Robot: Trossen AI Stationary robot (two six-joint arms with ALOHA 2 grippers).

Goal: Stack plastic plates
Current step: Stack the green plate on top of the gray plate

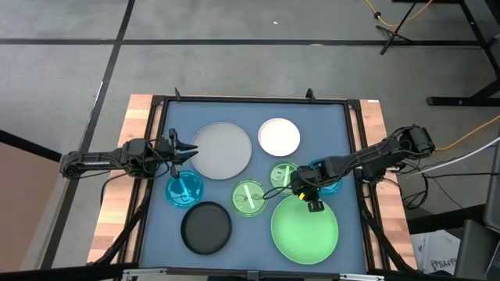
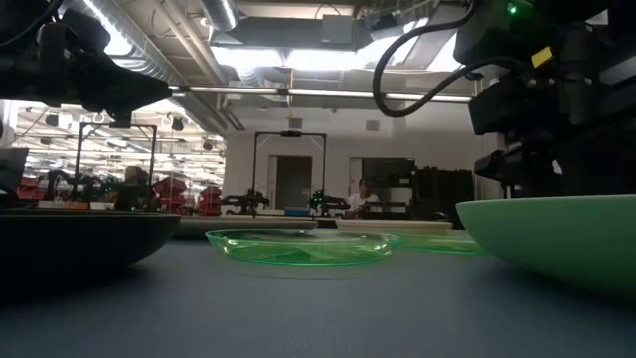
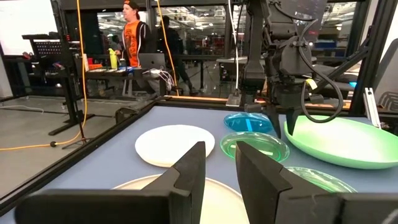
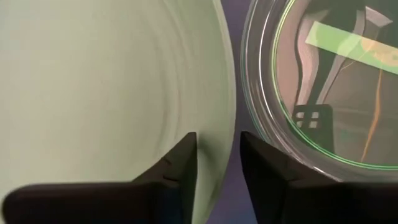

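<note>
Right wrist view shows me my right gripper (image 4: 217, 163) with its two dark fingers standing on either side of the rim of the large light green plate (image 4: 106, 93); one finger is over the plate's inside, the other over the blue mat just outside the rim. A narrow gap with the rim in it shows between the fingers, and I cannot tell if they already press on it. Just beside this rim lies a small translucent green plate (image 4: 323, 81).

From the high view, the right gripper (image 1: 306, 193) is right of the centre, at the upper edge of the light green plate (image 1: 305, 228), which lies at the lower right of the table (image 1: 156, 234). Near it, above, is one small green plate (image 1: 283, 173), and a second one (image 1: 249, 197) lies to the left of that. A small blue plate (image 1: 332, 184) is mostly hidden under the right arm. The white plate (image 1: 279, 136) is in the upper middle, the grey plate (image 1: 223, 149) left of it, the black plate (image 1: 207, 226) at the lower left.

My left gripper (image 1: 181, 150) waits at the left edge of the grey plate, just above the other small blue plate (image 1: 184, 190). Its fingers stand a little apart and hold nothing.

Beyond the table, in the left wrist view, a person (image 3: 132, 38) stands at the upper left.
</note>
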